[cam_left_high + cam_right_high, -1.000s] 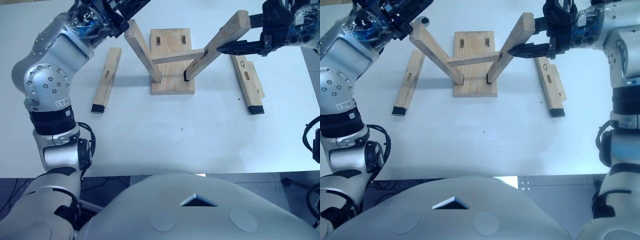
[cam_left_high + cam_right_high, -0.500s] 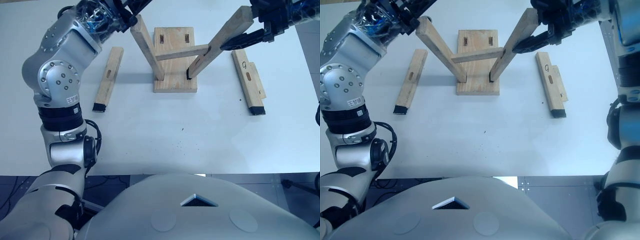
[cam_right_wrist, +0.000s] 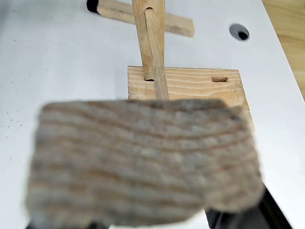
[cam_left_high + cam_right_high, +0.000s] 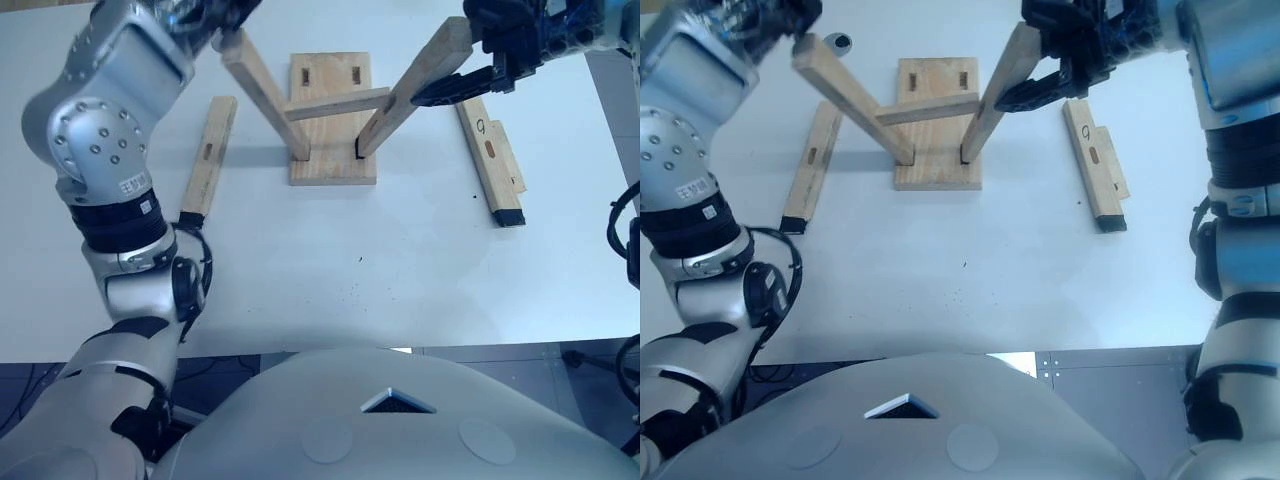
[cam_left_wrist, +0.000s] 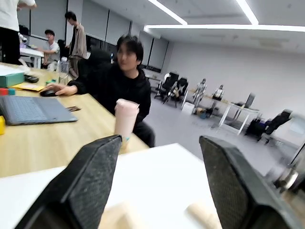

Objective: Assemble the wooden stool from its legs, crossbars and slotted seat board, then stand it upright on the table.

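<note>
The slotted seat board (image 4: 333,168) lies flat at the table's middle. On it stands a frame of two legs joined by a crossbar (image 4: 337,103). The legs splay outward, and their black-capped feet rest at the board's near end. My left gripper (image 4: 228,25) is shut on the top of the left leg (image 4: 265,95), whose end shows between the fingers (image 5: 81,191). My right gripper (image 4: 462,55) is shut on the top of the right leg (image 4: 405,95), whose end face (image 3: 143,162) looms close in the right wrist view. Two far slots of the board are bare.
A loose leg (image 4: 207,160) lies on the table left of the board. Another loose leg (image 4: 488,160) lies to the right with a short crossbar (image 4: 512,165) beside it. A small round hole (image 4: 838,41) sits at the table's far left. The near half of the table is bare.
The seat board and leg frame have slid a little further left on the table. My left arm's elbow has swung upward. The leg frame keeps its place on the seat board.
</note>
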Motion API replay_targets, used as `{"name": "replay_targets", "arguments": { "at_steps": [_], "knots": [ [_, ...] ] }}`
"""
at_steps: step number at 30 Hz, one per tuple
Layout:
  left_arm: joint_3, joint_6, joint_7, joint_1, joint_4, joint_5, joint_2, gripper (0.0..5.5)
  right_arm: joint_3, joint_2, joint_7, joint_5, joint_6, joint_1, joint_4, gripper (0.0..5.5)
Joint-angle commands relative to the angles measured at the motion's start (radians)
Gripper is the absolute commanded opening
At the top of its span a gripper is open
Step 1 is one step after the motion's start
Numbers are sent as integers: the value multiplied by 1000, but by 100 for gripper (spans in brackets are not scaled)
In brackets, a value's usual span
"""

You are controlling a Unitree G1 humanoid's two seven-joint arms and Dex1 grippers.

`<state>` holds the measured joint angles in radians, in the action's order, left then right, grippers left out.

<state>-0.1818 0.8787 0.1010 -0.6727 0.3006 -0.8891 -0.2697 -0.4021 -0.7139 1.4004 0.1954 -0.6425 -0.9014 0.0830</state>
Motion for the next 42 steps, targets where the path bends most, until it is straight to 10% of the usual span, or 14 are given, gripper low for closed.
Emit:
{"name": "replay_targets", "arguments": {
  "at_steps": [1, 17, 26, 35, 42],
  "knots": [
    [54, 89, -165, -60, 114, -27, 94, 269, -87, 61, 0, 6, -57, 124, 18, 203],
    [680, 9, -300, 304, -39, 691, 5, 19, -85, 107, -107, 39, -202, 83, -62, 203],
    [535, -190, -209, 264, 49, 767, 76, 0, -101, 133, -131, 46, -203, 72, -87, 203],
    [-287, -192, -304, -276, 108, 237, 2, 0, -143, 113, -101, 25, -184, 41, -22, 203],
    [-113, -300, -406, 94, -327, 751, -151, 0, -175, 117, -54, 22, -168, -14, 34, 203]
  ]
}}
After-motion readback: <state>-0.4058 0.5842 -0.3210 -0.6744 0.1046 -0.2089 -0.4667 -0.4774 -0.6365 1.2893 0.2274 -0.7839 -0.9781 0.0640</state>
